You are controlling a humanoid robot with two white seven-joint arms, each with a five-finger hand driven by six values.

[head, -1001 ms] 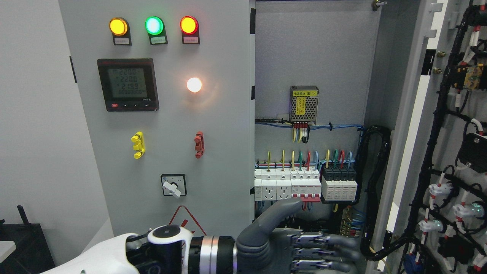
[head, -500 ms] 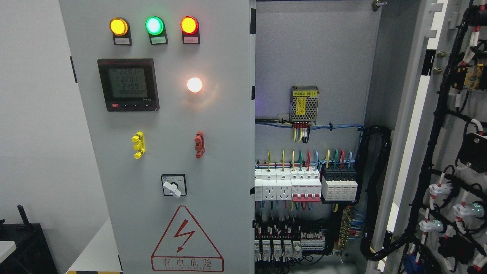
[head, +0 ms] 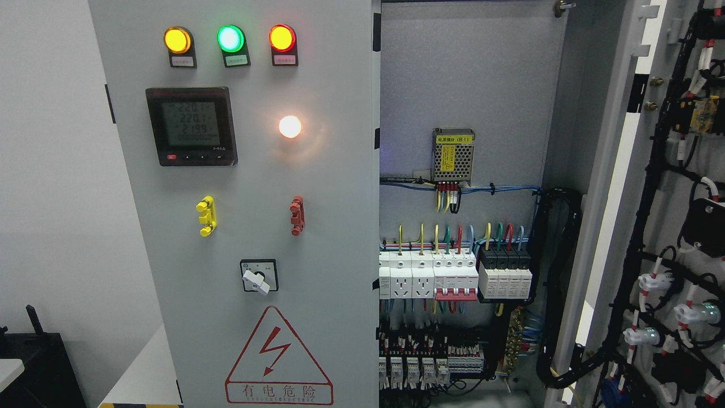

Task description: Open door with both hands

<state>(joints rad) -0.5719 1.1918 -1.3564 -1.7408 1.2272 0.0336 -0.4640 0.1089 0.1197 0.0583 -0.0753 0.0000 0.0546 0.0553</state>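
Observation:
A grey electrical cabinet fills the head view. Its left door [head: 317, 238] is closed and carries three lit lamps, a digital meter [head: 191, 126], a white lit lamp [head: 290, 126], a yellow handle [head: 205, 216], a red handle [head: 296, 215], a rotary switch [head: 258, 276] and a red warning triangle. The right door [head: 674, 187] is swung wide open at the picture's right, its inner side covered with black cable bundles. Between them the cabinet's inside [head: 464, 85] lies exposed, with rows of breakers [head: 453, 277]. Neither hand nor arm shows.
A small power supply [head: 452, 154] with a yellow label hangs on the back panel above coloured wires. Terminal blocks [head: 430, 354] sit lower down. A dark object [head: 34, 362] stands at the lower left beside a white wall.
One second ago the left arm and its grey hand reached across the bottom toward the breakers. It dropped out of view half a second ago and stays out. The doors have not moved.

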